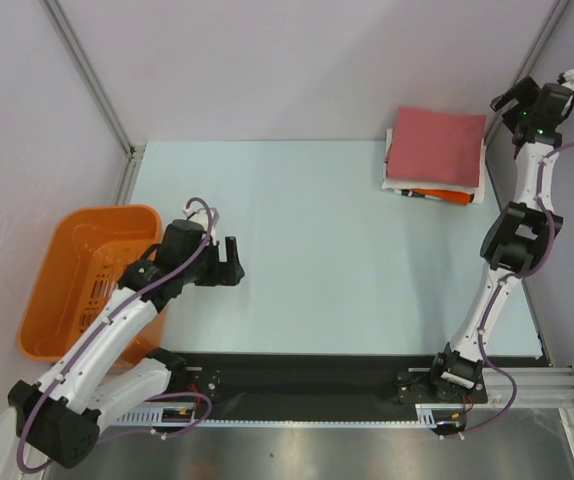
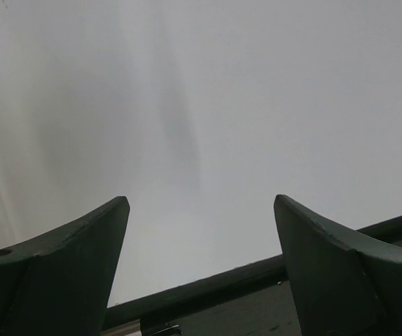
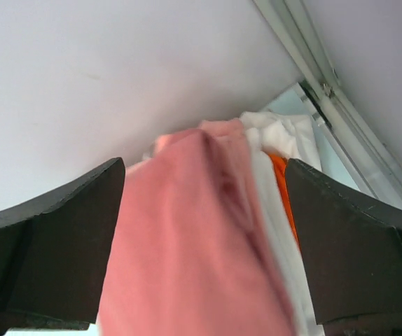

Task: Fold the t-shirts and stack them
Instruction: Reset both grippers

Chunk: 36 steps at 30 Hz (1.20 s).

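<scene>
A stack of folded t-shirts sits at the table's back right corner. The dusty-red one (image 1: 435, 145) lies on top, with white (image 1: 479, 182) and orange (image 1: 437, 194) layers showing under it. In the right wrist view the red shirt (image 3: 187, 245) fills the space beyond the fingers, with white (image 3: 278, 133) and orange (image 3: 279, 168) edges on its right. My right gripper (image 1: 507, 100) (image 3: 204, 162) is open and empty, raised just right of the stack. My left gripper (image 1: 232, 260) (image 2: 199, 199) is open and empty over bare table at the left.
An orange plastic basket (image 1: 97, 212) stands off the table's left edge beside my left arm. The pale blue table (image 1: 317, 250) has a black strip (image 1: 307, 375) along its near edge. Walls and metal frame posts close in the back and both sides.
</scene>
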Available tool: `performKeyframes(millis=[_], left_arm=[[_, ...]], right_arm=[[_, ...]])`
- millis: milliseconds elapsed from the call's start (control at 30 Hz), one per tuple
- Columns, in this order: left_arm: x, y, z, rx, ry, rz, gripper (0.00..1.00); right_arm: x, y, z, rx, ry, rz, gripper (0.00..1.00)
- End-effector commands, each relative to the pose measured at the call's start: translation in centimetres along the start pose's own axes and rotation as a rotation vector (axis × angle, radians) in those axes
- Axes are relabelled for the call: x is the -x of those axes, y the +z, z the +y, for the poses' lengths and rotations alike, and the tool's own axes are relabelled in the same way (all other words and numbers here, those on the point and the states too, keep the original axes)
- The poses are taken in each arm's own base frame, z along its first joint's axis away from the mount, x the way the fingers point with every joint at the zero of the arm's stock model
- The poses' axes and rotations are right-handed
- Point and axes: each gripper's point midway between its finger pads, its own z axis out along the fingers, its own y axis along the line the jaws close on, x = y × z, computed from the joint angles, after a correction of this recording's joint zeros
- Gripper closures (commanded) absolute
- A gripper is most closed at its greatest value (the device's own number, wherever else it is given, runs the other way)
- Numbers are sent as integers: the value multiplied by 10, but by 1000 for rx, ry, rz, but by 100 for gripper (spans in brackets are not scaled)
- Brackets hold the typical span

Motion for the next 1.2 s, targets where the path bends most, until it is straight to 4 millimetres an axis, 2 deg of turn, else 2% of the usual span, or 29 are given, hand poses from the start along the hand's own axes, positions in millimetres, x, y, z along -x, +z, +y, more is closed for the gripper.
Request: performKeyframes(millis=[0, 67, 100, 133, 167, 200, 233, 267, 300, 333, 367, 400, 433, 467, 500, 533, 567, 600, 633, 667, 700, 733, 800, 833, 867, 933, 1000, 1133, 1167], left_arm=[[12, -7, -2, -9, -7, -67, 9], [14, -10, -3, -14, -6, -79, 9], [15, -11, -3, -16, -6, -85, 10], [15, -12, -3, -17, -6, -88, 9], [16, -12, -3, -19, -6, -92, 9], [16, -14, -4, -21, -5, -99, 10], [17, -14, -4, -23, -6, -102, 9], [17, -15, -4, -24, -3, -107, 9], [19, -17, -5, -28, -6, -117, 10], [19, -18, -5, -29, -6, -120, 10], [19, -19, -5, -30, -6, -122, 10], [20, -19, -5, -31, -4, -125, 10], [21, -20, -6, -34, -7, -132, 11], [21, -21, -6, -35, -7, -134, 11], [21, -22, -6, -36, -7, -137, 10], [22, -23, -6, -38, -9, -142, 11], [22, -23, -4, -27, -10, -147, 11], [24, -23, -2, -13, -9, -154, 10], [24, -23, -2, -13, -11, -154, 10], [23, -23, -2, -13, -11, -152, 11], [25, -24, -2, -12, -9, -156, 11], [25, -24, -2, -13, -11, -157, 11], [26, -24, -1, -7, -13, -166, 10], [28, -24, 3, 16, -19, -178, 9], [32, -25, 6, 30, -25, -196, 9], [37, -27, 15, 70, -24, -234, 8], [47, -29, 23, 106, -10, -302, 7], [63, -21, 48, 234, 29, -421, 4], [70, -20, 62, 310, 41, -472, 3]], right_arm=[[125, -100, 69, 96, 7, -253, 0], [118, -112, 69, 90, 32, -224, 0], [129, -138, 85, 126, 32, -239, 0], [126, -146, 89, 133, 40, -227, 0], [110, -148, 84, 123, 62, -181, 0], [102, -157, 92, 158, 67, -150, 0], [109, -182, 107, 200, 63, -167, 0], [99, -189, 111, 221, 63, -141, 0], [70, -189, 105, 233, 72, -64, 0], [68, -216, 123, 278, 61, -72, 0], [55, -223, 125, 291, 58, -45, 0], [22, -225, 118, 287, 56, 30, 0], [2, -235, 128, 310, 34, 69, 0], [-2, -259, 139, 340, 10, 67, 0], [-21, -266, 137, 335, -17, 95, 0], [-55, -269, 124, 311, -31, 162, 0], [-69, -294, 136, 345, -62, 172, 0], [-83, -299, 128, 316, -84, 183, 0], [-118, -305, 112, 292, -97, 246, 0], [-133, -315, 112, 304, -116, 267, 0], [-132, -333, 112, 317, -134, 239, 0], [-159, -336, 93, 283, -145, 287, 0], [-163, -356, 87, 292, -167, 256, 0], [-167, -360, 81, 282, -175, 253, 0], [-182, -362, 68, 264, -186, 269, 0], [-184, -373, 60, 250, -198, 241, 0], [-199, -376, 48, 228, -214, 263, 0], [-215, -384, 36, 211, -218, 299, 0], [-216, -386, 36, 214, -209, 307, 0]])
